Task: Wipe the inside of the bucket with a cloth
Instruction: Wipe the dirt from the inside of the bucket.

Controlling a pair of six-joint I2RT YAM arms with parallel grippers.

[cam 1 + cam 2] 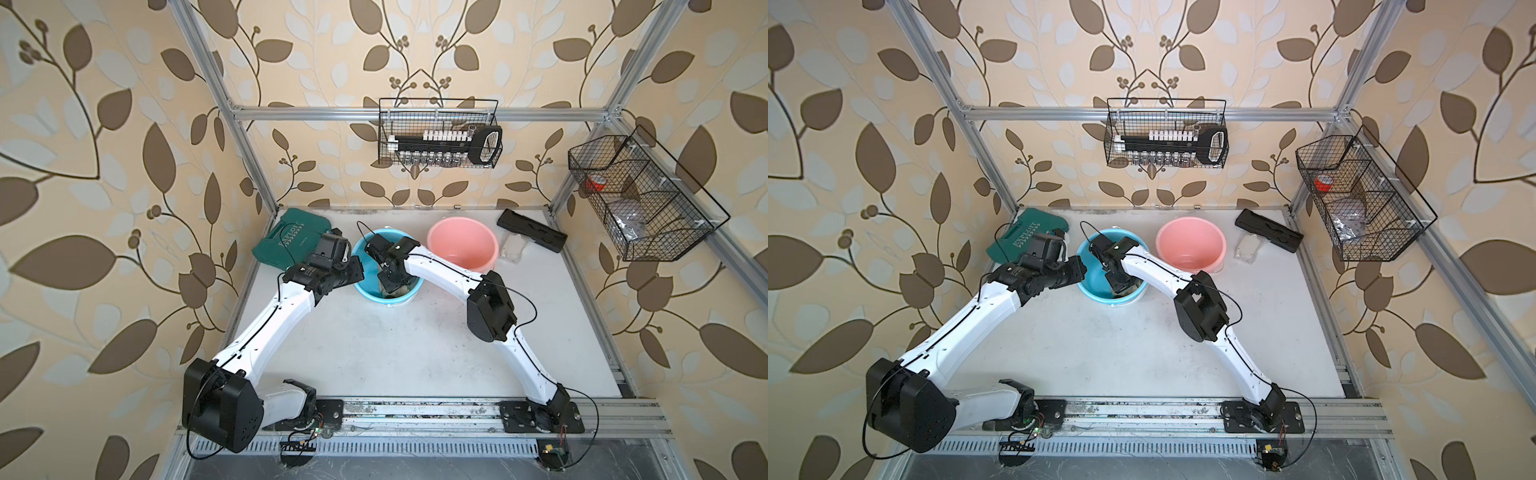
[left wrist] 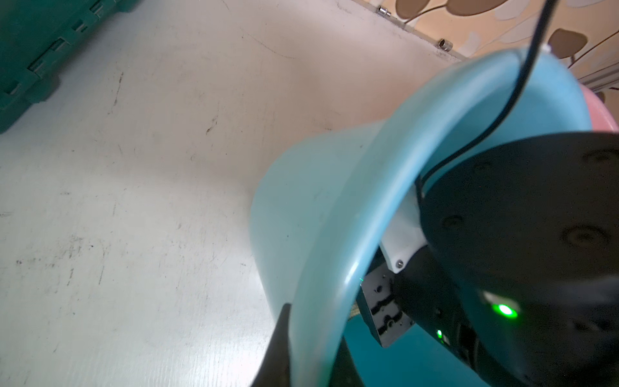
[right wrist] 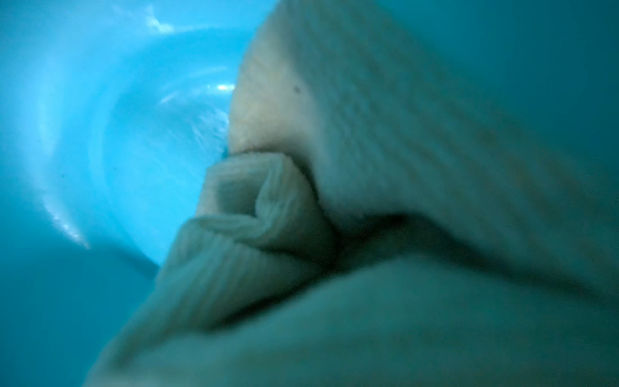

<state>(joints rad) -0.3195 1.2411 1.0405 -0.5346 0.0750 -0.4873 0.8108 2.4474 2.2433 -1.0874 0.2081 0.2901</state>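
1. I'm mid-wipe here. The right end effector (image 1: 388, 286) is down inside the blue bucket (image 1: 365, 286) with the cloth (image 1: 395, 295).
2. The right one is fully closed. Its wrist view shows the cloth bunched up close and some of the bucket's inside, so the fingers are hidden, but I judge it has the cloth pinched.
3. The left end effector (image 1: 355, 270) is clamped shut on the bucket's wall at the rim on the left-edge side, with one finger (image 2: 278, 348) outside the wall, steadying the bucket.
4. The bucket stands toward the counter's (image 1: 374, 357) far edge, between the green case (image 1: 286, 245) and the pink bucket (image 1: 461, 245).
5. The cloth sits low against the wall on the near-edge side.
6. I can't tell from here how much wall is already wiped. My guess is the far wall and the floor are left.
7. The bucket's mouth points up and its long axis is roughly vertical. I can't rule out a slight tilt. The cloth is crumpled, with no clear long axis.
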